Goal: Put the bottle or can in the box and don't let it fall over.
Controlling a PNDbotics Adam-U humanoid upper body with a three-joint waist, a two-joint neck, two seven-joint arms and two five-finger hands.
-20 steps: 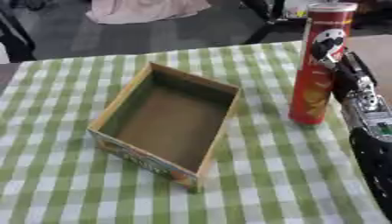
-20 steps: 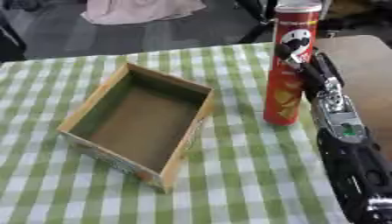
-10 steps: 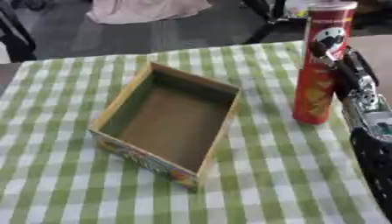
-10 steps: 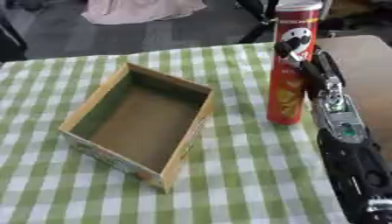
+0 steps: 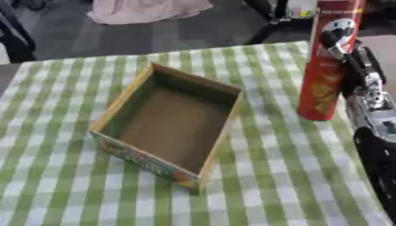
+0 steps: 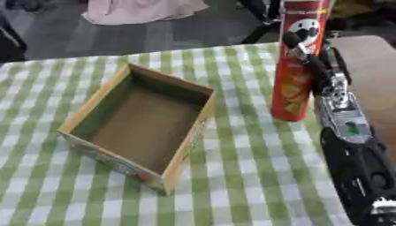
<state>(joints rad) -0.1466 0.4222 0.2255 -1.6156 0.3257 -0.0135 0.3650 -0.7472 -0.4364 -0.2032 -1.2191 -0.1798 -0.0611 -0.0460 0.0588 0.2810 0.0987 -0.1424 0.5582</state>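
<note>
a tall red can (image 6: 298, 66) is held upright just above the green and white checked tablecloth (image 5: 271, 176), off to the right of the open cardboard box (image 5: 166, 128) and well apart from it. the box is empty, its long side running askew across the cloth, with a printed colourful outer wall facing the near edge.

the right hand (image 6: 309, 62) comes in along the right side, its black and silver forearm (image 6: 352, 150) lying along the table's right edge. the hand sits right against the can's right flank, and a dark finger (image 6: 298, 44) curls across the front of the can over the round face printed on its label, so the hand is wrapped round the can. the can's base looks to be just above the cloth.

the right eye view shows more of the forearm and a brown bare surface (image 6: 371, 75) beyond the cloth's right edge. the left eye view shows more cloth to the left of the box. the left hand shows in neither view.
</note>
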